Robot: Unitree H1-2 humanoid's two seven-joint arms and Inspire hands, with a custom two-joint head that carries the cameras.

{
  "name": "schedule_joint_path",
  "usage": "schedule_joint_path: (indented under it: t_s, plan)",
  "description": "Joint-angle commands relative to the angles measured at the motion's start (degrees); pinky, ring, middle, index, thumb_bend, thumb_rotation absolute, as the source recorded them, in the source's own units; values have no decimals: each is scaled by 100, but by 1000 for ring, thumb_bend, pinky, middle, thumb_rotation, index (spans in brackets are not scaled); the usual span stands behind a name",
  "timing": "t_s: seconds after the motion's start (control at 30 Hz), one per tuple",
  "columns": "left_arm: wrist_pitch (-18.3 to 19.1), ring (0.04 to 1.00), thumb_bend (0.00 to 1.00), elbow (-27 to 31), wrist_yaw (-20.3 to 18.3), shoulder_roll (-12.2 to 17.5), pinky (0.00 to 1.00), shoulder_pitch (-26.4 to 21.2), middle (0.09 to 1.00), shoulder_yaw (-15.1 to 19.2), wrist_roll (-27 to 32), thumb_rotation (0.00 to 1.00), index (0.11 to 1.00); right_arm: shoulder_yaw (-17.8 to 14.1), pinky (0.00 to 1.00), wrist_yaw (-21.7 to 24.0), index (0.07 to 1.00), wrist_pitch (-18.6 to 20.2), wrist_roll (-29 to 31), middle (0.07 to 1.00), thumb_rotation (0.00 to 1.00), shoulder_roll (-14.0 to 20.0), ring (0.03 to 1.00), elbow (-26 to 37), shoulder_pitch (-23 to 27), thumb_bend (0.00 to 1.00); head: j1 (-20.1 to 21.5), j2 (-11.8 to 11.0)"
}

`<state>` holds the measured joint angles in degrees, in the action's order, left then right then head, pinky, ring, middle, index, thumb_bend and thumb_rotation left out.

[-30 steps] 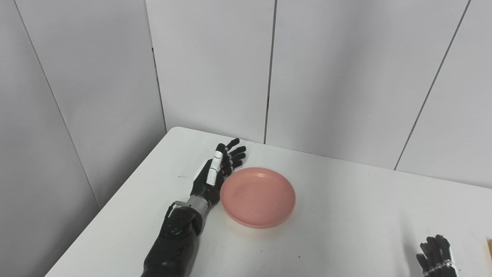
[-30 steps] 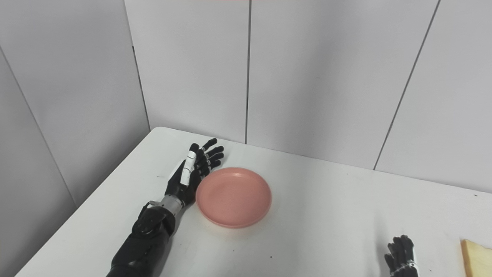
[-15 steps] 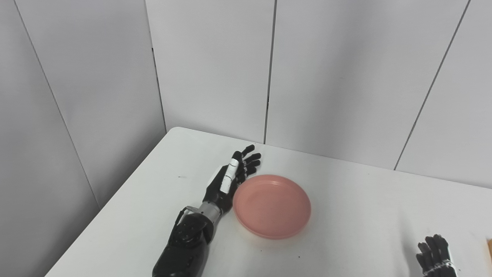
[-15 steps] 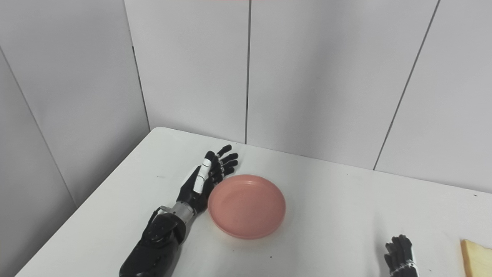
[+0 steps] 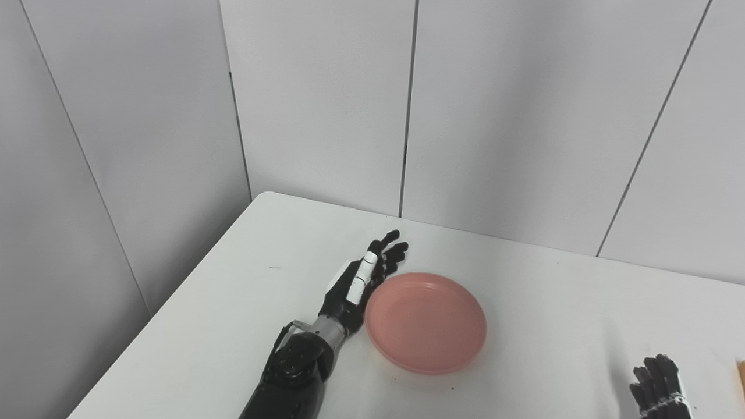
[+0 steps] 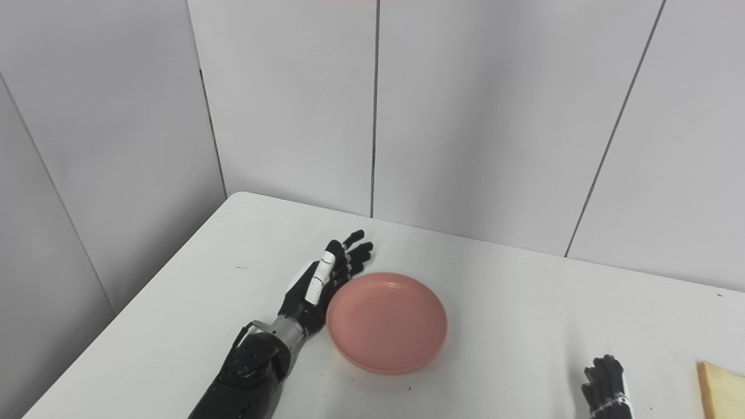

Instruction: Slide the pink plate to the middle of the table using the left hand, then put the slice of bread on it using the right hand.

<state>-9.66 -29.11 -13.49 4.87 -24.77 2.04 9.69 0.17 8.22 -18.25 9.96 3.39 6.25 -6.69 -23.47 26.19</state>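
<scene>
A round pink plate (image 5: pixel 426 323) lies on the white table (image 5: pixel 541 302), left of its middle. My left hand (image 5: pixel 362 280) is open, fingers stretched out flat, its edge against the plate's left rim. My right hand (image 6: pixel 605 387) is at the bottom right edge of the picture, only its fingers showing, holding nothing. A slice of bread (image 6: pixel 720 391) lies on the table at the far right, just right of that hand and cut off by the frame.
Grey wall panels (image 5: pixel 500 116) stand close behind the table. The table's left edge (image 5: pixel 192 285) runs diagonally beside my left arm.
My left hand has pushed the pink plate to the right and toward me, staying against its left rim. The right hand and the bread have not moved.
</scene>
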Motion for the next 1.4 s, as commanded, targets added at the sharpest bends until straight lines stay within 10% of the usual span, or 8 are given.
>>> schedule_joint_path:
  t_s: [0.0, 1.37]
  plan:
    - [161, 951, 812, 79, -57, -135, 992, 322, 923, -120, -29, 1000, 935, 77, 1000, 32, 978, -131, 15, 979, 905, -186, 982, -1179, -225, 857, 53, 48]
    - [1482, 904, 813, 2317, -586, -173, 968, 1684, 906, -582, 636, 953, 908, 955, 955, -934, 954, 638, -974, 939, 779, -687, 934, 595, -705, 590, 2891, 1245]
